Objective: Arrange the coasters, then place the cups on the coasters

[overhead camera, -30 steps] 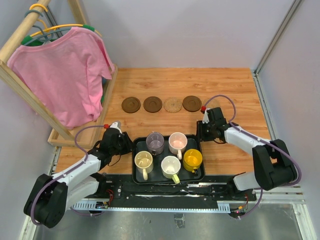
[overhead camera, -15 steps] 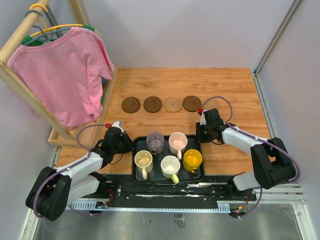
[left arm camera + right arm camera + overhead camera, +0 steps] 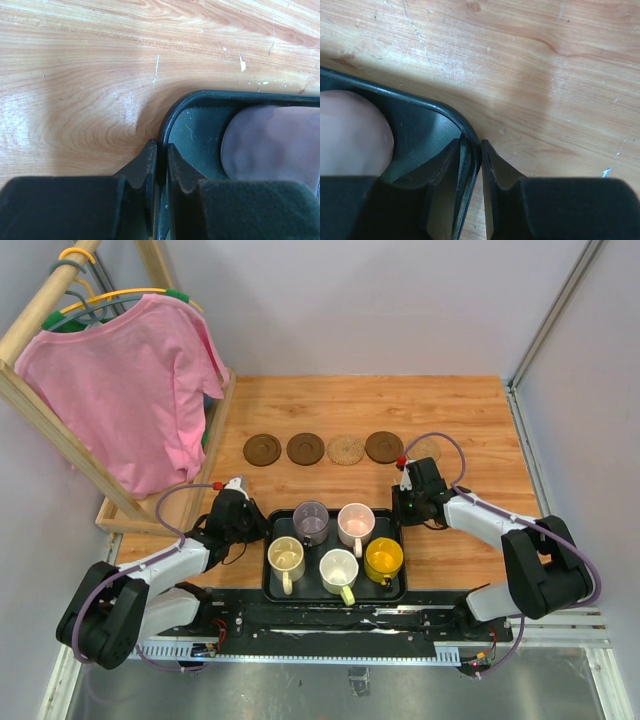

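Tray (image 3: pixel 268 585), black, rectangular, long axis left to right, sits at the near edge of the wooden table (image 3: pixel 470 410) between the two arms, with all five cups in it. Far row: purple-grey cup (image 3: pixel 311 523) on the left, pinkish white cup (image 3: pixel 355 524) on the right. Near row, left to right: cream cup (image 3: pixel 286 559), white cup (image 3: pixel 339 569) with a yellow-green handle, yellow cup (image 3: pixel 384 559). Handles of the cream, white and pinkish cups point toward the near edge; can't tell for the other two. The five coasters lie flat in one left-to-right row across the middle of the table, well apart from the tray and none of them touching: dark brown coaster (image 3: pixel 262 449), second dark brown coaster (image 3: pixel 305 448), tan coaster (image 3: pixel 345 450), third dark brown coaster (image 3: pixel 384 447), and a second tan coaster (image 3: pixel 425 449) partly behind the right arm's cable. Left gripper (image 3: pixel 161 150) is at the tray's far-left corner, jaws nearly together and pinching the thin rim, one finger inside the tray and one outside. Right gripper (image 3: pixel 472 147) is at the far-right corner, not yet pinching, with a narrow gap and the rim between the fingers. Only the left wrist view shows the rim clamped; in the top view the grippers are dark shapes against the corners. The left wrist view also catches the side of the purple-grey cup, and the right wrist view the pinkish one. Only the top view shows the coasters and a pink shirt (image 3: pixel 130 390) on a wooden rack at the far left.
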Robot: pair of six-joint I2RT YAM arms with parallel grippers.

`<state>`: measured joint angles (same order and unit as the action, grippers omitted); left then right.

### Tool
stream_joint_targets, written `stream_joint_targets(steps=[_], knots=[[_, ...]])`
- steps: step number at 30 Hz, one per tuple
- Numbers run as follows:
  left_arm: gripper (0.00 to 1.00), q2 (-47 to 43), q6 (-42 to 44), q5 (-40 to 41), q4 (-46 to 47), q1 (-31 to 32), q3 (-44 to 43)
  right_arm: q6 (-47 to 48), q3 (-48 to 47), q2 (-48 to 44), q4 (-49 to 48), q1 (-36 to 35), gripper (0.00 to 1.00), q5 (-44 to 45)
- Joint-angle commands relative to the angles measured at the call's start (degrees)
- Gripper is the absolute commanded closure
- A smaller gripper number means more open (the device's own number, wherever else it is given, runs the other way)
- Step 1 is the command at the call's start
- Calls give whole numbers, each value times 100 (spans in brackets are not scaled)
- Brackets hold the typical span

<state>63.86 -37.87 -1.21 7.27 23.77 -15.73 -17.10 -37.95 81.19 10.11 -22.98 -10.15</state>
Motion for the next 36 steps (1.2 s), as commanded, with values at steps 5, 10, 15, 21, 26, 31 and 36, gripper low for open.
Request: stream_joint_targets(steps=[5,10,15,21,26,31,36], knots=[[86,4,54,161,79,14,-12,-163,164,-98,123,-158,75,-27],[85,8,51,190,105,14,-14,-239,290,-230,128,-201,77,-2],[85,52,43,170,119,14,-34,-259,372,-324,176,-216,77,89],[84,42,43,182,79,14,-26,-273,386,-360,195,-241,77,119],[84,-22,25,206,73,15,18,-290,385,-373,200,-289,79,126],[82,-36,25,244,85,14,30,-308,378,-392,217,-325,77,160],[80,13,41,270,178,14,34,-285,342,-417,263,-340,74,233]])
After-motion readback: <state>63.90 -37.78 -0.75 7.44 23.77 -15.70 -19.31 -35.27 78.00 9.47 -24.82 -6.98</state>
